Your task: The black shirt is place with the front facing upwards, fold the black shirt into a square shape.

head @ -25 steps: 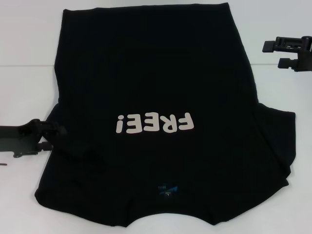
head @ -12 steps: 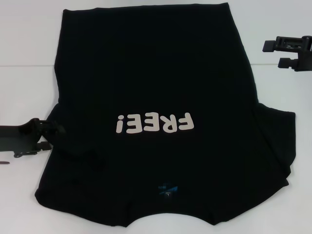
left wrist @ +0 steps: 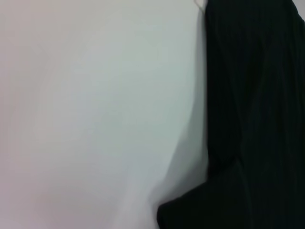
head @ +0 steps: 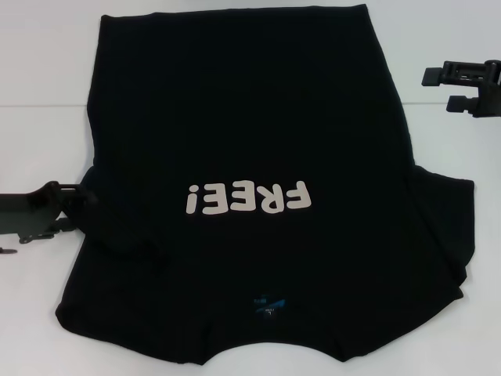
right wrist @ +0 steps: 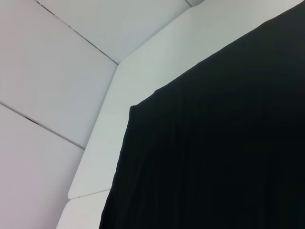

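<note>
Black shirt (head: 250, 157) lies flat, front up, covering middle of white table (head: 39, 94), "FREE!" lettering (head: 249, 199) and neck label (head: 268, 305) toward near edge. Left gripper (head: 74, 210) at shirt's left edge, fingers part open at black shirt's sleeve. Right gripper (head: 438, 88) near right edge, clear of cloth, fingers apart.

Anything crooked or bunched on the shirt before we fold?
Yes. The black shirt lies flat but uneven: its sleeve by the left gripper is tucked in and rumpled, while the other sleeve spreads out. The right gripper hangs clear.
</note>
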Controlling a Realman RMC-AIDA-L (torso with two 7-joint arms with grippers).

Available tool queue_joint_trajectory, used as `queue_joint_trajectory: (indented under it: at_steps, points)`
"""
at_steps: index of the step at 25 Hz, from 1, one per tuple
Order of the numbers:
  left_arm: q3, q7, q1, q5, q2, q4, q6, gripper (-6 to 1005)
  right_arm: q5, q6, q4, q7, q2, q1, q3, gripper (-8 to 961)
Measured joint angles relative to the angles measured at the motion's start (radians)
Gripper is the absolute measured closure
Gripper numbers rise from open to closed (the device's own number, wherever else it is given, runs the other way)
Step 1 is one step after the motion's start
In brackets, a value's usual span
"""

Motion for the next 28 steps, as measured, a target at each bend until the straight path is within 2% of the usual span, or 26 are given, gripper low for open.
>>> queue_joint_trajectory:
  at_steps: [13, 19, 28]
  points:
    - [0.000, 0.004, -0.017, -0.015, 0.003, -0.030, -0.054, 411, 0.000, -0.004, 0.000, 0.000, 0.000, -0.002, 0.000, 10]
    - [-0.029, 0.007, -0.011, -0.029, 0.006, -0.023, -0.071, 421, 0.000, -0.004, 0.000, 0.000, 0.000, -0.006, 0.000, 10]
    - [-0.027, 0.099, -0.030, -0.031, 0.011, -0.030, -0.151, 436, 0.003, -0.001, 0.000, 0.005, 0.000, -0.008, 0.002, 11]
